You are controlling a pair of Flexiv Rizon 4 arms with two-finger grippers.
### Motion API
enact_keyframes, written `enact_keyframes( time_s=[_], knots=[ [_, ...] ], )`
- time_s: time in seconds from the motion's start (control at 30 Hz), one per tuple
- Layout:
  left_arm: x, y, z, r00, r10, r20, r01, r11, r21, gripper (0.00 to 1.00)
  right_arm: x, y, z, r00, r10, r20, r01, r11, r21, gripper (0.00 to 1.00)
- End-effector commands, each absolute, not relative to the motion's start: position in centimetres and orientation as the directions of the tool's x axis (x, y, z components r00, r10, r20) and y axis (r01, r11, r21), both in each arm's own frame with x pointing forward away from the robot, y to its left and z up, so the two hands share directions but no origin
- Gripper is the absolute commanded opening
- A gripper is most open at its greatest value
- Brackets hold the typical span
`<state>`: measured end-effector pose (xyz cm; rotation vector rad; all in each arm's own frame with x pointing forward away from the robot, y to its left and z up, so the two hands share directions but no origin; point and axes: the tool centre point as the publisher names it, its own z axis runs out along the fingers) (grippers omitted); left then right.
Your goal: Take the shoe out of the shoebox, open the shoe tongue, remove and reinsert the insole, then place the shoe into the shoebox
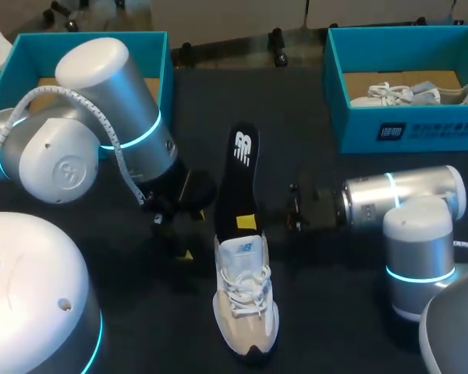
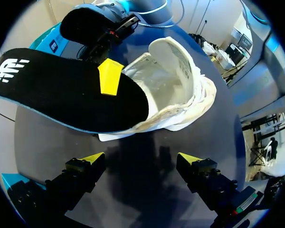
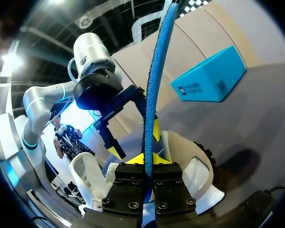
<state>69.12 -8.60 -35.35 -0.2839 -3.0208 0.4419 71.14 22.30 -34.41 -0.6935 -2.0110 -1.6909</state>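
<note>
My right gripper (image 3: 147,160) is clamped on the black insole (image 1: 239,175), which runs in line with the white sneaker (image 1: 246,300) and sticks out behind its heel, one end at the opening, while my left gripper (image 2: 140,159) hangs spread open just beside the sneaker, so I'd feed it in with the right arm.

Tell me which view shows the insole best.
Left wrist view: the insole is large there, black top face on, one end in the shoe. Head view shows its length, smaller. Right wrist view shows only its blue edge, pinched in the right gripper.
</note>
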Motion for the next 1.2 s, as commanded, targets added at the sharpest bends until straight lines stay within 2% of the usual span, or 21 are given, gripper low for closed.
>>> enact_keyframes(
  time_s=[0.03,0.8,1.03,1.13,1.2],
  knots=[
    [69.0,-8.6,-35.2,-0.980,0.192,0.046,0.171,0.942,-0.287,1.00,70.5,22.7,-35.0,-0.779,0.112,0.618,0.628,0.142,0.765,0.00],
    [69.0,-8.6,-35.2,-0.980,0.192,0.046,0.171,0.942,-0.287,1.00,67.5,22.6,-37.1,-0.675,0.109,0.729,0.737,0.129,0.663,0.00],
    [69.0,-8.6,-35.2,-0.980,0.192,0.046,0.171,0.942,-0.287,1.00,67.5,22.7,-36.8,-0.685,0.105,0.721,0.728,0.124,0.674,0.00],
    [69.0,-8.6,-35.2,-0.980,0.192,0.046,0.171,0.942,-0.287,1.00,67.7,22.9,-36.4,-0.697,0.105,0.709,0.717,0.133,0.685,0.16],
    [69.0,-8.6,-35.2,-0.980,0.192,0.046,0.171,0.942,-0.287,1.00,67.8,22.9,-36.2,-0.704,0.105,0.702,0.710,0.136,0.691,0.21]
  ],
)
